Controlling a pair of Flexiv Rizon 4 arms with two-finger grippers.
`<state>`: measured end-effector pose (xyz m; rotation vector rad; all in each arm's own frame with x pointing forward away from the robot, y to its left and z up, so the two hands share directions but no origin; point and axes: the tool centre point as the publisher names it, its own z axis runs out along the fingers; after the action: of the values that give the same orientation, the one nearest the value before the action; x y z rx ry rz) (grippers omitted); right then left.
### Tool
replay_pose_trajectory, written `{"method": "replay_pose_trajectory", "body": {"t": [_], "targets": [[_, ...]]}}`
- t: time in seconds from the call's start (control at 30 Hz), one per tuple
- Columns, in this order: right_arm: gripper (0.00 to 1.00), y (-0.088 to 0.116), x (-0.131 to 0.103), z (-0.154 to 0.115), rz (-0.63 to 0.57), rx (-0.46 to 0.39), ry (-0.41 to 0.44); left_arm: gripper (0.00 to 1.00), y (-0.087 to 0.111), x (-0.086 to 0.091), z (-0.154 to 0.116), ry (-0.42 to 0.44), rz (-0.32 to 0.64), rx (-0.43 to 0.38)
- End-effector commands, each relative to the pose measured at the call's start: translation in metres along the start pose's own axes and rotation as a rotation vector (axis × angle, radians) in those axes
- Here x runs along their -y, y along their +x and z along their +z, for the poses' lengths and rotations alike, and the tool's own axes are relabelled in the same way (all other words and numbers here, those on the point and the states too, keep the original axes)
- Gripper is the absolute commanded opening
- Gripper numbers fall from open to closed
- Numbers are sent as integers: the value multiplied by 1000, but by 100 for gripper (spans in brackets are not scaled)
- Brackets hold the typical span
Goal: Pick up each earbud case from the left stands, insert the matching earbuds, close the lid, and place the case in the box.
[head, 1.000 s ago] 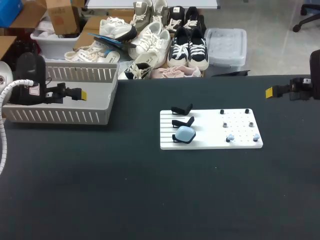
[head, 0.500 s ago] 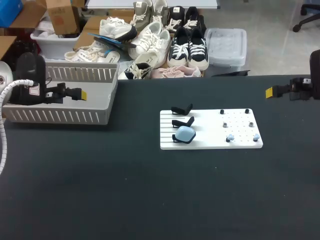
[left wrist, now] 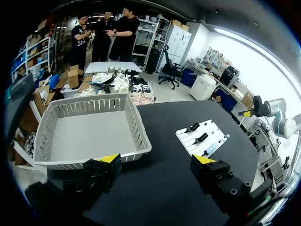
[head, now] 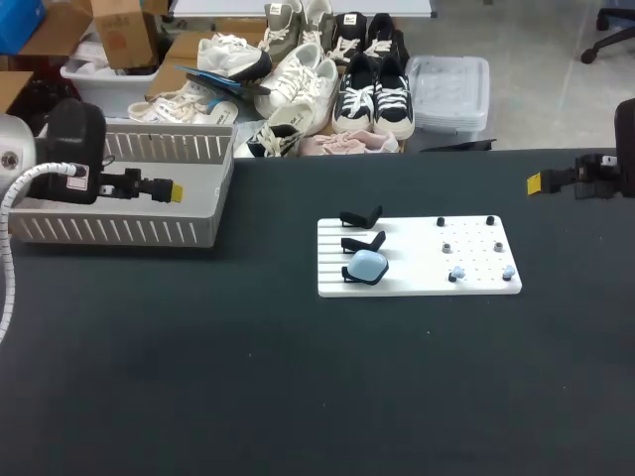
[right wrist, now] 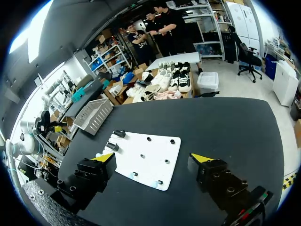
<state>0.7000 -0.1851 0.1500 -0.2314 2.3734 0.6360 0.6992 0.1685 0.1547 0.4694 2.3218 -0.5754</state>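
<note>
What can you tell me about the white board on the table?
The white board is a flat rectangular plate lying on the black table. Its left part is grooved and carries three black stands; the nearest holds a pale blue case. Its right part has small holes and small earbuds. Nothing else touches it.

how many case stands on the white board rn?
3, in a column on the white board: far stand and middle stand empty, near stand holding a light blue case.

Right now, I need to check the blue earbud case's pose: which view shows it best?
The head view: the blue earbud case shows whole and unobstructed. The left wrist view shows it small and distant; the right wrist view, barely a sliver.
</note>
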Motion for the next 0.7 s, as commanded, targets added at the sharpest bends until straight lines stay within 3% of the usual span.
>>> {"method": "replay_pose_trajectory", "body": {"t": [0.03, 0.3, 0.4, 0.53, 0.7], "targets": [[100, 0, 0, 0, 0, 0, 0, 100, -5, -1, 5, 84, 91, 29], [100, 0, 0, 0, 0, 0, 0, 100, -3, 26, 9, 275, 372, 57], [100, 0, 0, 0, 0, 0, 0, 100, 0, 37, 11, 310, 465, 47], [100, 0, 0, 0, 0, 0, 0, 100, 5, 54, 19, 327, 576, 40], [100, 0, 0, 0, 0, 0, 0, 100, 12, 75, 32, 289, 693, 44]]}}
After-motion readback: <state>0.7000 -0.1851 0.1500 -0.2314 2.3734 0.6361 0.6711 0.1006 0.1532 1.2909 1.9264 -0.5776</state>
